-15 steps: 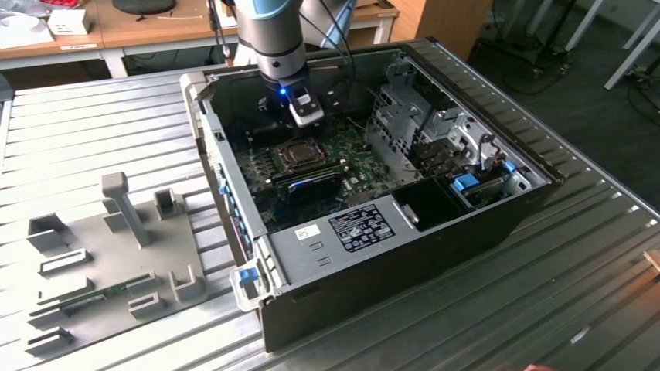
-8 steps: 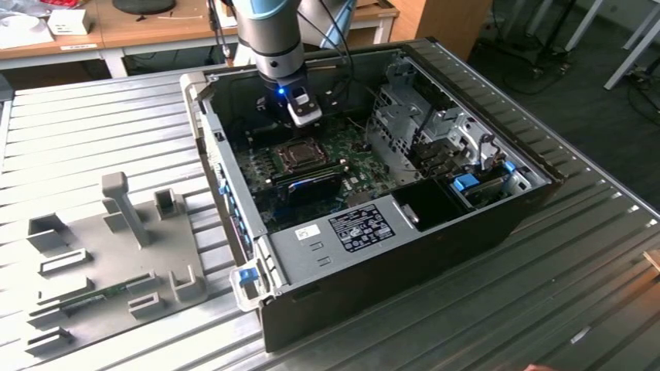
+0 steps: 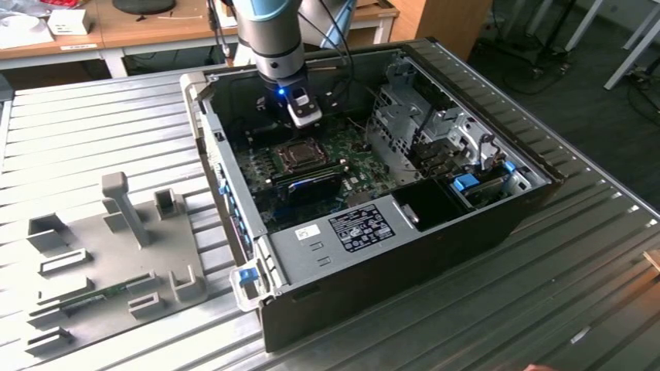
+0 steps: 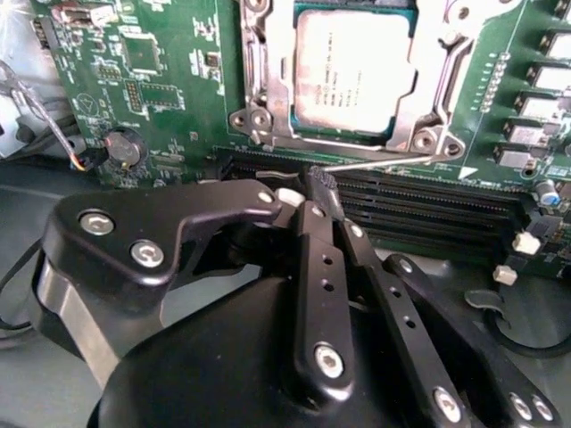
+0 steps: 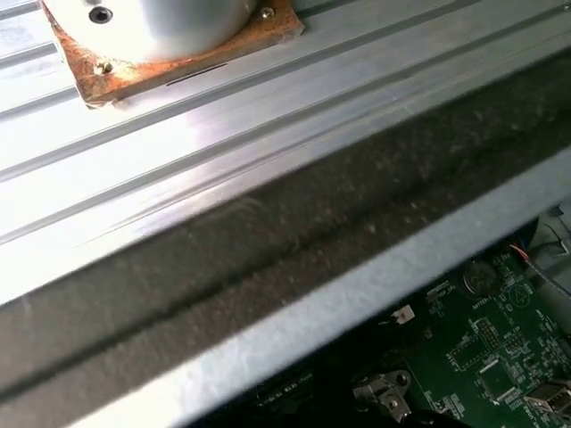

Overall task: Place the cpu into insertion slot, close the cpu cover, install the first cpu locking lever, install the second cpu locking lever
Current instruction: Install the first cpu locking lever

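- My claw [image 4: 323, 189], fingers clenched together, is at the end of a thin wire locking lever [image 4: 379, 162], which runs along the near edge of the insertion slot [image 4: 259, 120], above the long black memory slots [image 4: 428, 209].
- The cpu [image 4: 355, 69] lies flat in the insertion slot, its grey top facing up.
- The cpu cover [image 4: 437, 107] is folded down, its silvery frame around the chip.
- In the exterior view, my arm [image 3: 270, 35] reaches down into the open computer case [image 3: 443, 232], my claw [image 3: 301, 117] just above the socket [image 3: 300, 155].
- The case lies on a ribbed metal bench [image 3: 93, 131]; a grey fixture plate [image 3: 103, 255] lies beside it at the exterior view's left.
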`<state>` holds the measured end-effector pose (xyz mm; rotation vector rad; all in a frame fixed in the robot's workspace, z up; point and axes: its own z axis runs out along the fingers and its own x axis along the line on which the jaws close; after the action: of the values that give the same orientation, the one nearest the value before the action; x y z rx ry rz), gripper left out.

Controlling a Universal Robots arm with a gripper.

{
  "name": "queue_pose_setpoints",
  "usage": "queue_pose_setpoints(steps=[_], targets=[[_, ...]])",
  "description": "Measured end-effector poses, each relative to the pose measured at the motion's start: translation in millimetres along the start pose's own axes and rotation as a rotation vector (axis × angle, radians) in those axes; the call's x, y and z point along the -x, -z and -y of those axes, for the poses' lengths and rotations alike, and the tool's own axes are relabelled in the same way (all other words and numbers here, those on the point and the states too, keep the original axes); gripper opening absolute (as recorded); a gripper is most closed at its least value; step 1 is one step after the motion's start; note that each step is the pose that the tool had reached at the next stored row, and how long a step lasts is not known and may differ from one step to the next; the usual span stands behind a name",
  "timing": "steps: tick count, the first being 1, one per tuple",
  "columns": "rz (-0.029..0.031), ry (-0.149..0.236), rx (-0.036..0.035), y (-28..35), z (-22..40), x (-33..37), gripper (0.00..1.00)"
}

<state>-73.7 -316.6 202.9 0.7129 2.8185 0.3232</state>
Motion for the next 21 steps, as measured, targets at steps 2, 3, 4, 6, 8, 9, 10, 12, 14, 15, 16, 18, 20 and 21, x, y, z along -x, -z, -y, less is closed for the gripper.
queue_pose_setpoints(steps=[2, 3, 4, 6, 8, 9, 10, 12, 14, 15, 16, 18, 20, 21], targets=[[-0.0001, 0.000, 0.0000, 0.2, 1.6, 0.9, 0.10], [-0.0001, 0.000, 0.0002, 0.1, 2.5, 1.3, 0.10], [-0.0001, 0.000, 0.0003, 0.0, 3.5, 1.8, 0.10], [0.0002, 0.000, 0.0005, -0.5, 4.9, 2.4, 0.10], [0.0007, 0.000, 0.0009, -0.9, 5.4, 2.5, 0.10], [0.0007, 0.000, 0.0010, -0.9, 5.4, 2.5, 0.10], [0.0005, 0.000, 0.0013, -0.8, 5.4, 2.5, 0.10], [-0.0002, 0.000, 0.0024, -0.1, 5.3, 2.6, 0.10], [-0.0009, -0.001, 0.0039, 1.9, 4.7, 2.9, 0.10], [-0.0012, -0.001, 0.0047, 3.0, 4.4, 3.1, 0.10], [-0.0017, -0.001, 0.0058, 4.1, 4.0, 3.3, 0.10], [-0.0028, -0.002, 0.0078, 5.8, 3.5, 3.5, 0.10], [-0.0034, -0.002, 0.0092, 6.3, 2.8, 3.4, 0.10], [-0.0036, -0.003, 0.0095, 6.2, 2.4, 3.0, 0.10]])
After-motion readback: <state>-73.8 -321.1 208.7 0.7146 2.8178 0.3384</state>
